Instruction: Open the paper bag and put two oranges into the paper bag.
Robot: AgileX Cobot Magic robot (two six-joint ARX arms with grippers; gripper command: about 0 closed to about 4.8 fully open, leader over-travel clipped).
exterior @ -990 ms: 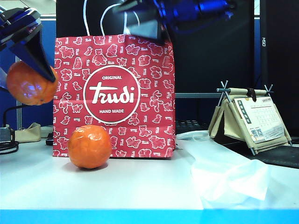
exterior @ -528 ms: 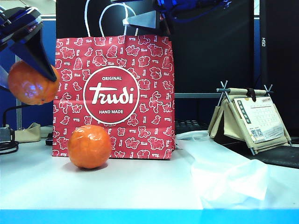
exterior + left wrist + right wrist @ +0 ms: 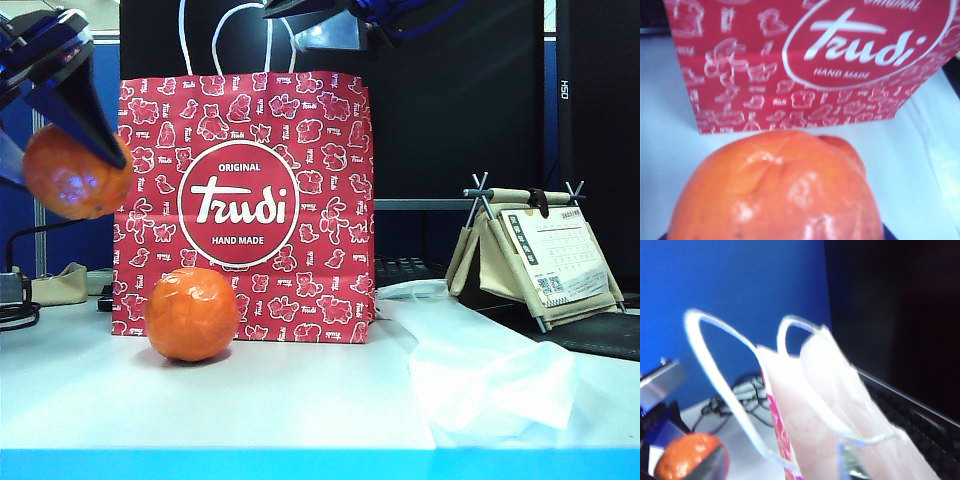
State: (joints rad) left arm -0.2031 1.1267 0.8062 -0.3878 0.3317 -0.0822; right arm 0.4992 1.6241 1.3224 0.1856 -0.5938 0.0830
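The paper bag [image 3: 244, 207] is standing upright on the desk [image 3: 250, 395], its round logo facing the exterior camera and its white cord handles [image 3: 243, 35] rising above the rim. One orange [image 3: 192, 313] is resting on the desk just in front of the bag's lower left corner. The other orange [image 3: 73, 172] is hanging in the air beside the bag's upper left edge, gripped between the dark fingers of the left gripper [image 3: 60, 150].

The left wrist view is filled mostly by that held orange [image 3: 780, 192], with the bag's front [image 3: 805, 60] beyond it; the fingers themselves are hidden there, but the exterior and right wrist views are showing the grip.

The right gripper [image 3: 325, 22] is hovering above the bag's right top edge in the exterior view, partly cut off by the frame; its fingers are part open. The right wrist view is looking down on the bag's mouth [image 3: 840, 400], showing the pale inner walls parted, which the exterior view is hiding, and both cord loops, plus the held orange [image 3: 687, 456] low at one side.

A thin white plastic sheet [image 3: 480, 370] is lying on the desk to the right, with a small desk calendar [image 3: 540, 255] behind it.
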